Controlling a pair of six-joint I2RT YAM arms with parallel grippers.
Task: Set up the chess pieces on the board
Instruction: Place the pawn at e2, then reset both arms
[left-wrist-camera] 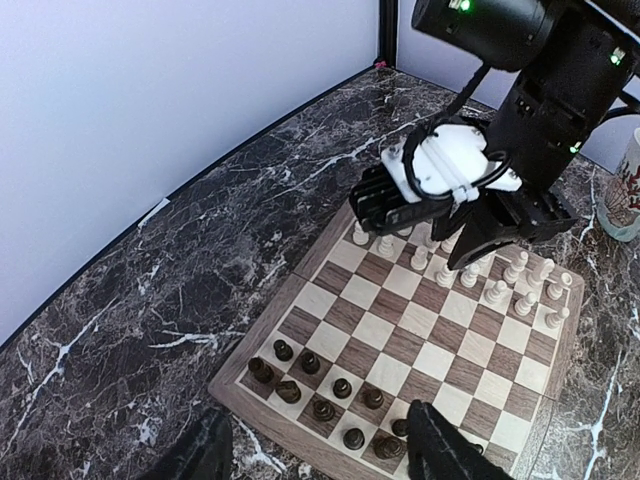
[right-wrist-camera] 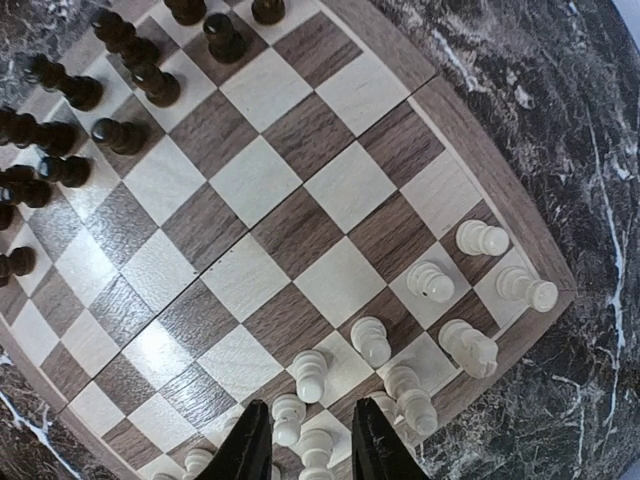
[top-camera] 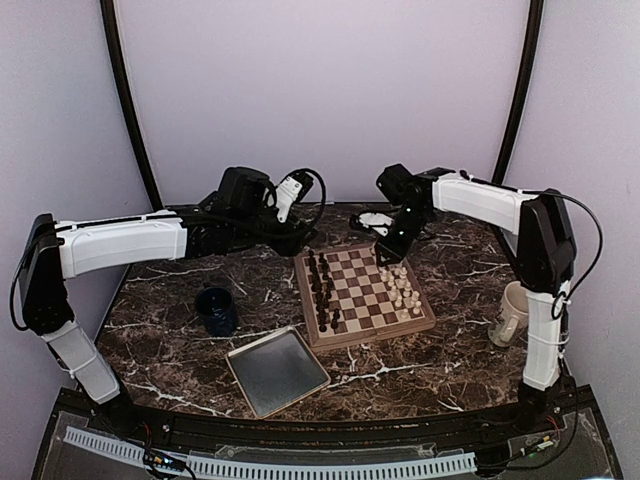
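Looks like a robotics lab test booth. Boxed in by plain pale walls (top-camera: 320, 90) from nine through twelve to three o'clock, framed by black curved poles (top-camera: 125, 100). Marble-look tabletop (top-camera: 180, 290), left arm (top-camera: 120, 245) and right arm (top-camera: 490, 205) bolted down at seven and five o'clock, slotted cable duct (top-camera: 270, 465) running along six.

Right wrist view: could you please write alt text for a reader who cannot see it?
A board fills the frame, cream-white chess pieces clustered at its lower right corner and dark pieces along the upper left. Two fingers, parted, hang over the cluster at the bottom edge.
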